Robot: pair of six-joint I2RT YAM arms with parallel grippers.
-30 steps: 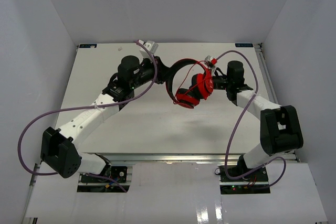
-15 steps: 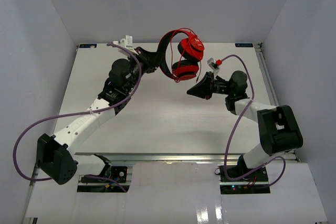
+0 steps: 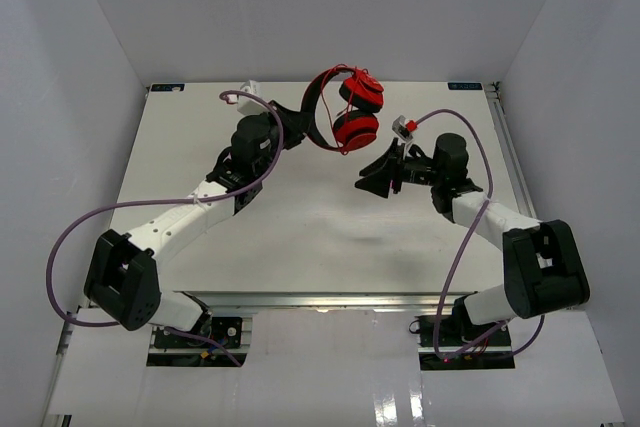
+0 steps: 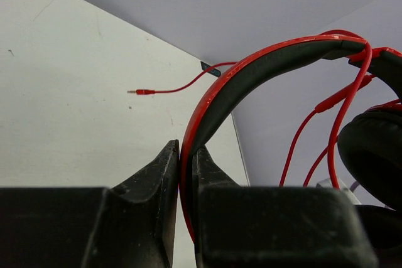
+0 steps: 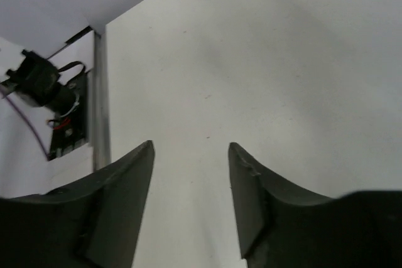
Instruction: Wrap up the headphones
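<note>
Left gripper [image 4: 186, 155]: fingers pressed onto the black-lined band of the headphones [image 4: 270, 61], pinching it edge-on. Red cord [image 4: 339, 111] runs in loops over the band toward the cup; its plug end [image 4: 141, 91] hangs free, unsecured.

Right gripper [image 5: 191, 155]: spread, nothing between the fingers, only table below.

Change: a second ago the right gripper [image 3: 372, 175] was at the cups; it has let go and stayed about where it was, and the left gripper [image 3: 290, 117] has carried the headphones [image 3: 352, 112] up toward the far edge. Judgement: a pass of winding is done, and the loose tail is left to do.

Table [image 3: 300, 237] is plain white and matte. White walls [image 3: 300, 7] enclose three sides. Purple cables [image 3: 70, 237] trail off both arms.
</note>
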